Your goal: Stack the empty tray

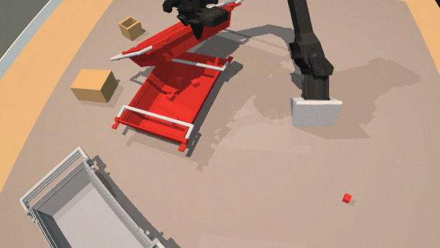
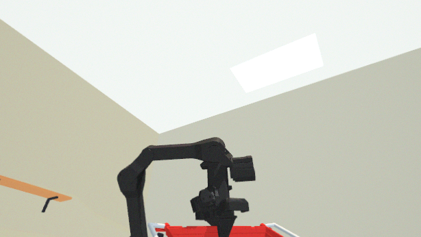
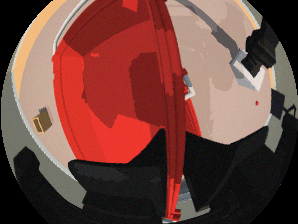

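Observation:
The loaded red tray [image 1: 154, 132] stands on the table in the top view, with small red blocks [image 1: 195, 82] inside. Its near wire bar [image 1: 158, 116] and far wire bar [image 1: 208, 65] both lie across its top. My gripper [image 1: 197, 31] [image 2: 226, 224] [image 3: 167, 132] is shut on a long side wall of the empty red tray [image 1: 186, 44] [image 2: 247, 231] [image 3: 65, 100]. The held tray hangs above the loaded tray's far end in the top view, turned askew to it. The held tray's near bar [image 1: 132, 54] is swung outward. One finger is on each side of the wall.
A grey tray [image 1: 104, 211] with wire bars stands at the lower left of the top view. A tan block [image 1: 94, 80] and a small open tan box [image 1: 132, 30] [image 3: 42, 121] stand left. A loose red block [image 1: 347, 198] lies right, beyond the arm's pale base [image 1: 316, 114].

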Robot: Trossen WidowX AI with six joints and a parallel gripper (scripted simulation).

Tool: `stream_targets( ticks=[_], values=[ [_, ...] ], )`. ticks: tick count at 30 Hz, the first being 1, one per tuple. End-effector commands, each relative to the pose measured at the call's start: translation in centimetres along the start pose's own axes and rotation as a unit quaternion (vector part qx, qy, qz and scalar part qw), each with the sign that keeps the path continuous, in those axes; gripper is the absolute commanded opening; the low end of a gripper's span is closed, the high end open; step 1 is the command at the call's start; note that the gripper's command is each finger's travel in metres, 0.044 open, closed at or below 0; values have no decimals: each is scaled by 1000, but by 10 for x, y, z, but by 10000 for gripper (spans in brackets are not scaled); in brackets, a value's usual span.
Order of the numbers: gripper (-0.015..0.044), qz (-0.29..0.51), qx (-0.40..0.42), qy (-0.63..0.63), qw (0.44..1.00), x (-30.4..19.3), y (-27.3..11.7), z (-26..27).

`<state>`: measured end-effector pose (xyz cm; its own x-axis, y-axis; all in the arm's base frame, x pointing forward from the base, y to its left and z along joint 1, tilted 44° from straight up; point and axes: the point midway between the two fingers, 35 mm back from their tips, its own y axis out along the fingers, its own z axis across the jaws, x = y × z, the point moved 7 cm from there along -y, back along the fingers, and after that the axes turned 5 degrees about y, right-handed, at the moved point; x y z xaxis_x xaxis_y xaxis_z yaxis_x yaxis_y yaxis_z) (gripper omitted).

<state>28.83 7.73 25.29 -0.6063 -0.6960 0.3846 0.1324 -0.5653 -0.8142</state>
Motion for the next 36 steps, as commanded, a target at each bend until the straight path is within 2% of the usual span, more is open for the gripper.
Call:
stream_targets(
  ticks=[1,22,36],
  values=[
    [0,12,14,-14,1000,-15,-11,-8],
    [0,-2,47,-105,993,-92,-23,-76],
    [0,-3,48,-108,993,-94,-23,-79]
  ],
)
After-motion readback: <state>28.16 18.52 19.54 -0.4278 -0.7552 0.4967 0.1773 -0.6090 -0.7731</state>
